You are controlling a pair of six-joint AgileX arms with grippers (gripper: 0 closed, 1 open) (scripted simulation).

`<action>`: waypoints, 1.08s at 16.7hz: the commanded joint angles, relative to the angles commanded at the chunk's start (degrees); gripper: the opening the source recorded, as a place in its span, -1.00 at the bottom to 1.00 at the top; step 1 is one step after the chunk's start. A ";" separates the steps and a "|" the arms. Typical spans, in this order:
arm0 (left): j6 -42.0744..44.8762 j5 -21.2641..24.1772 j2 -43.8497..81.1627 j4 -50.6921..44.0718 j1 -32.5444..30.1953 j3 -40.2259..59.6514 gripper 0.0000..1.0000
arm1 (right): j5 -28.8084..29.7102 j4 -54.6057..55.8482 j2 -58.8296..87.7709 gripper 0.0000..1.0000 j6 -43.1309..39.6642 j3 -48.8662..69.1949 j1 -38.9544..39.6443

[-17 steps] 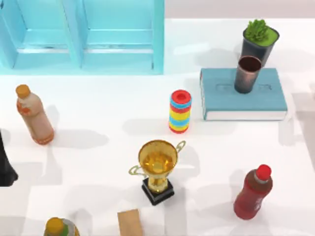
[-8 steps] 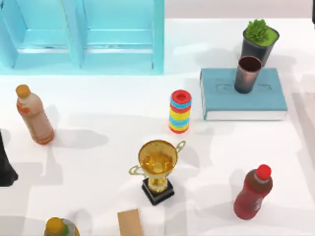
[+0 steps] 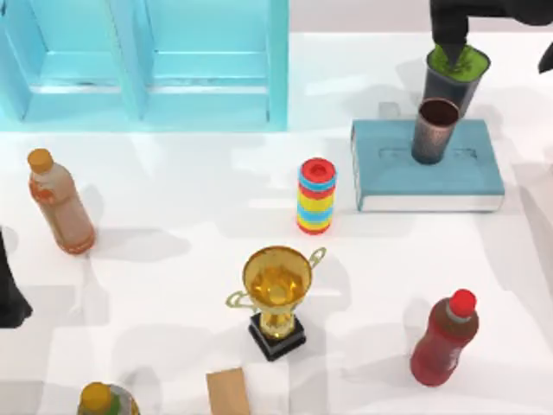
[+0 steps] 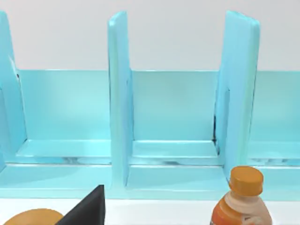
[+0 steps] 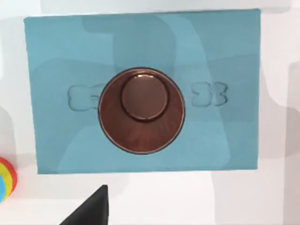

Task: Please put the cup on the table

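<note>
While the cup stands upright on the teal book near the far right corner of the white surface, the right arm reaches in over that corner, its dark end covering part of the potted plant just behind the cup. From the right wrist view, the cup sits at the middle of the book, mouth up and dark inside, with nothing touching it; whether this arm's fingers are released or clenched I cannot tell.

At the left edge the left arm sits parked, its fingers likewise impossible to judge. A striped cylinder stands left of the book, a gold trophy nearer the front, a red bottle toward the front right, an orange-capped bottle near the left edge, and a blue cabinet in the far left corner.
</note>
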 joint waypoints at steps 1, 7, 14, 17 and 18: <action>0.00 0.00 0.00 0.00 0.00 0.00 1.00 | 0.01 -1.07 2.04 1.00 0.24 2.08 0.54; 0.00 0.00 0.00 0.00 0.00 0.00 1.00 | 0.01 -2.30 4.38 1.00 0.51 4.46 1.19; 0.00 0.00 0.00 0.00 0.00 0.00 1.00 | -0.05 7.54 4.95 1.00 0.20 -4.71 0.86; 0.00 0.00 0.00 0.00 0.00 0.00 1.00 | -0.06 15.88 5.68 1.00 0.12 -12.07 0.77; 0.00 0.00 0.00 0.00 0.00 0.00 1.00 | -0.06 17.53 5.89 1.00 0.10 -13.66 0.76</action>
